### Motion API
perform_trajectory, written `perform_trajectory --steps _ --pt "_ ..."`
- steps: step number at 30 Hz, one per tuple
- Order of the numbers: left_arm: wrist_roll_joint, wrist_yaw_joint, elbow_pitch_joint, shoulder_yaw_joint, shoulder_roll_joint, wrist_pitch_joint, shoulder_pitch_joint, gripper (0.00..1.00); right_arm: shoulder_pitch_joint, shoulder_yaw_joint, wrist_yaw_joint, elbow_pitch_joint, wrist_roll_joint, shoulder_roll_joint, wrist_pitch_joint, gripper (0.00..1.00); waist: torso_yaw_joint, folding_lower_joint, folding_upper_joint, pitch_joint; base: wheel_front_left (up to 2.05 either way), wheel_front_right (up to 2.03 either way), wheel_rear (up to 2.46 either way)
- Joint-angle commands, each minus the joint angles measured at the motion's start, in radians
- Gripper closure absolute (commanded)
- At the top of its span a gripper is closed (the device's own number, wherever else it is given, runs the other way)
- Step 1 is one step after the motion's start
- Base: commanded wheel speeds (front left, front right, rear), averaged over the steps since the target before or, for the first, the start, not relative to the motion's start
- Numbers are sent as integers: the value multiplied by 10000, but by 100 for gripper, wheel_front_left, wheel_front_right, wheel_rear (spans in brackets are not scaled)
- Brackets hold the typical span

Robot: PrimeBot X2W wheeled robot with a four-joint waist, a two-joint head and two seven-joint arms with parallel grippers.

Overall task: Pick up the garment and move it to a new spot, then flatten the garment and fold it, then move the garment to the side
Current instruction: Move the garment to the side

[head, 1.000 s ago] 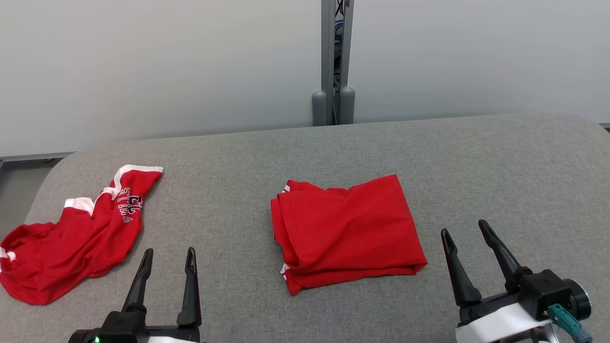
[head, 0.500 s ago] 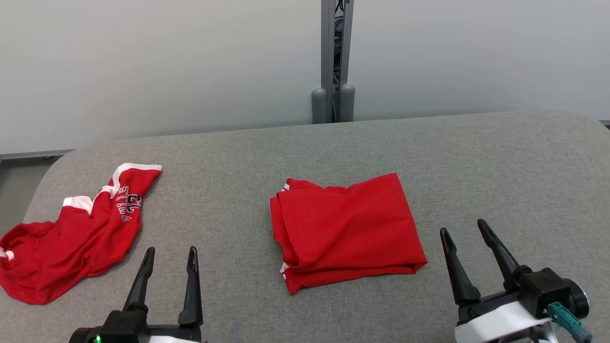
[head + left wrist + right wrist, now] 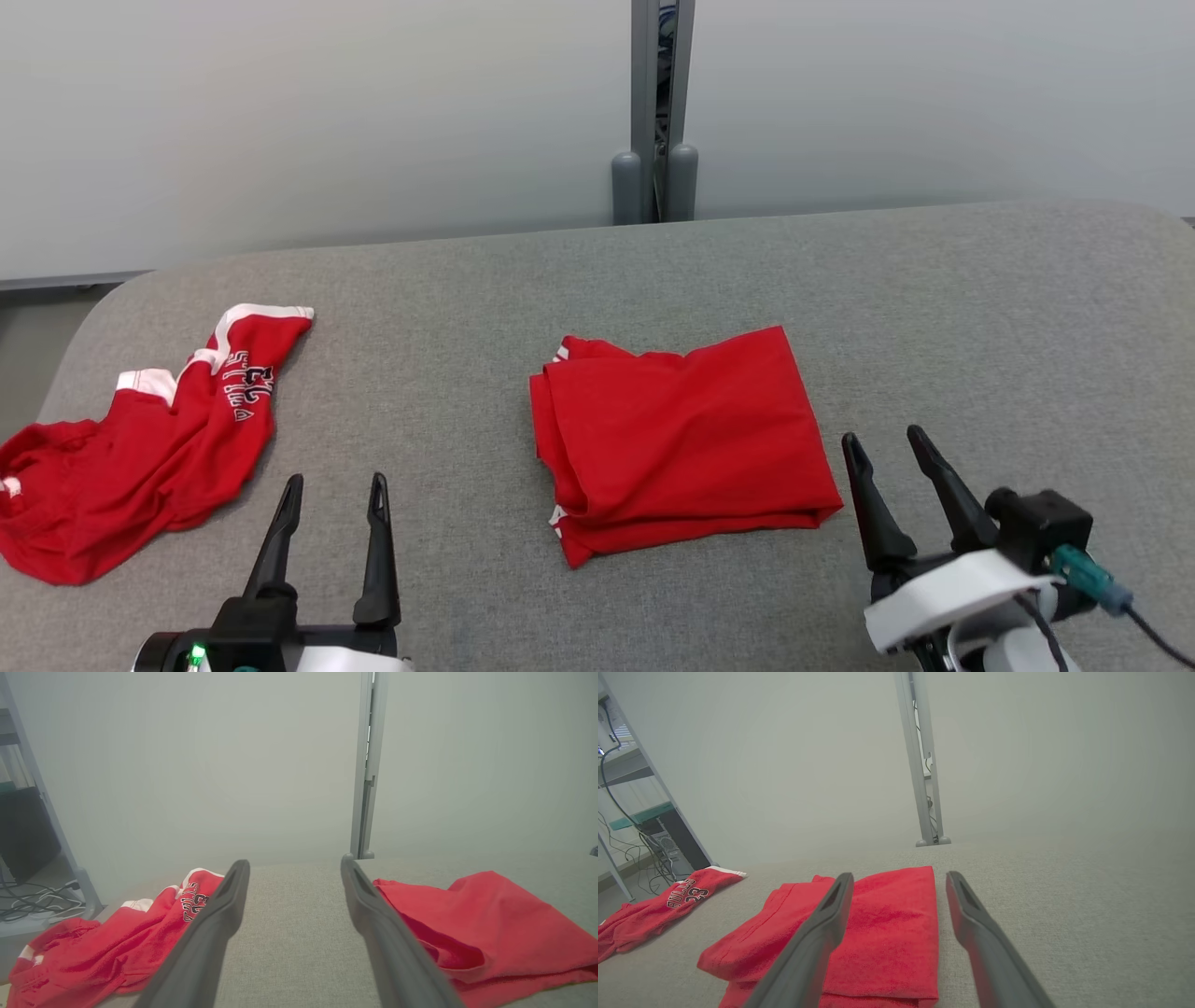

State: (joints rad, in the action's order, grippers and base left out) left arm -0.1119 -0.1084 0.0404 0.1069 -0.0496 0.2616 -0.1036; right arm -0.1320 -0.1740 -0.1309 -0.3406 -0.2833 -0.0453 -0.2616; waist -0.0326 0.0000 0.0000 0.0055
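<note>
The folded garment [image 3: 686, 439] lies just left of the right claw [image 3: 881, 436] — much nearer it than the left claw [image 3: 336, 480]. Both claws gape wide, holding nothing.

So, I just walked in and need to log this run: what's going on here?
A two-armed robot is folding clothes on a grey padded table. A red garment lies folded in the middle, and a red jersey with white trim lies crumpled near the table's left edge. Both grippers are open and hold nothing: the left gripper sits between the two pieces, the right gripper just off the folded one's right side. Folding looks done; moving it aside is not yet done.
</note>
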Motion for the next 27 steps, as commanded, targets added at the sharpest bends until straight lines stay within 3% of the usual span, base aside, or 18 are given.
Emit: perform_trajectory --steps 1,4,7,13,27 --pt "112 -49 37 72 -26 42 204 0 -375 -151 3 -363 -617 -85 -51 0 102 0 0 104 0 0 0" --pt "225 3 83 180 -27 42 368 0 -1041 -410 3 -1063 -2347 -82 -51 0 229 0 0 256 0 0 0" --pt "314 31 85 280 -27 42 501 0 -1758 -531 3 -1997 -3208 -162 -50 0 399 0 0 491 0 0 0" --pt "391 86 165 493 -25 42 889 0 -3155 -1311 2 -3990 -4217 -614 63 0 791 0 0 958 0 0 0" --pt "164 -92 348 792 -25 42 1404 0 -4469 -2908 2 -6098 -5743 -1261 546 0 1277 0 0 1653 0 0 0"
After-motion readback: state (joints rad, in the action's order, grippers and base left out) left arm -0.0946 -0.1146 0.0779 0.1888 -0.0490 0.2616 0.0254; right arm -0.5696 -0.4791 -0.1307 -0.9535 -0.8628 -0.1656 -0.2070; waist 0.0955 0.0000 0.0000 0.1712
